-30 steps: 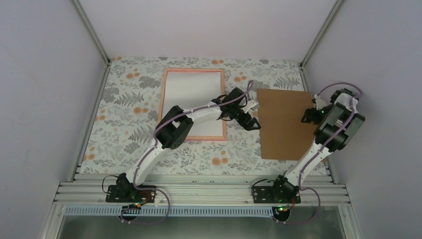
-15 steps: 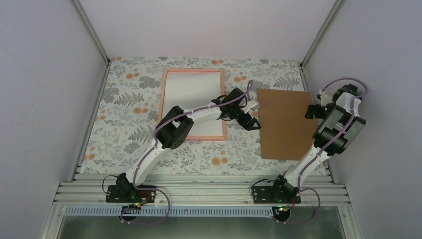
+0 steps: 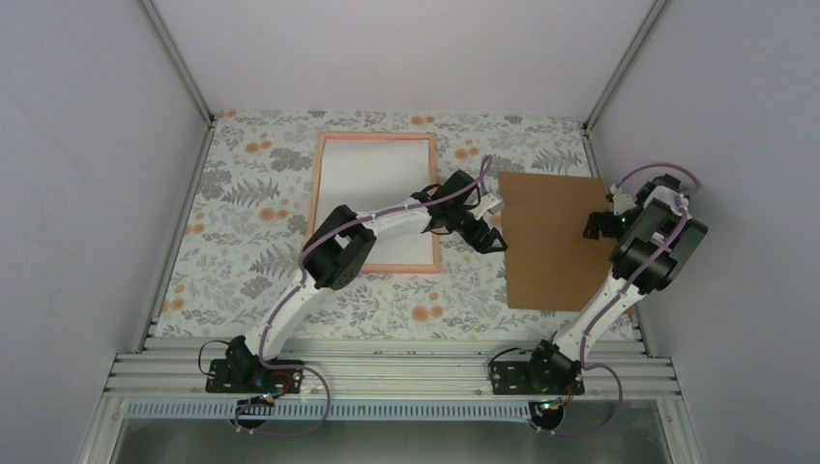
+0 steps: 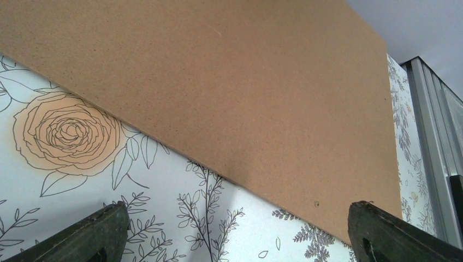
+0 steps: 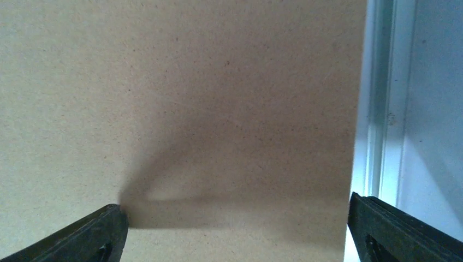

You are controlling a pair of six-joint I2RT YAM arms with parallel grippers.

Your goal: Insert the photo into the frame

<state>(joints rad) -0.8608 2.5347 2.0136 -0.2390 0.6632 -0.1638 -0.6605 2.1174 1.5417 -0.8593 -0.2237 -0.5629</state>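
The cloth (image 3: 242, 222) with its grey ferns and orange roses covers the table from the left rail (image 3: 179, 232) across to the right one. Left of centre, toward the far edge, the frame (image 3: 375, 137) lies flat on the cloth, long sides running away from the arms; its thin pink edge surrounds a plain white inside. Where the photo lies, none of the views shows.

The left arm (image 3: 319, 256) rises from its base and reaches diagonally over the near left corner of the frame, hiding that corner. The left gripper (image 3: 491, 240) hangs in the strip of cloth between the frame and the board (image 3: 546, 251), pointing at the board's left edge. In its wrist view the left gripper (image 4: 238, 229) has its jaws spread wide with nothing between them: only the cloth (image 4: 164, 180), an orange rose (image 4: 68, 134) and the board (image 4: 218, 82) show ahead, the board's edge running slantwise across the picture.

The board is a plain brown rectangle lying flat, right of the frame and apart from it, its far edge nearer the arms than the frame's far edge.

The right arm (image 3: 638, 261) bends over the board's right side. The right gripper (image 3: 592, 227) hangs over the board near its right edge. In its wrist view the right gripper (image 5: 236, 218) is also wide apart and holds nothing; the board (image 5: 191, 109) fills the space between the fingers and bears their shadow, and just right of it runs the right rail (image 5: 382, 109).
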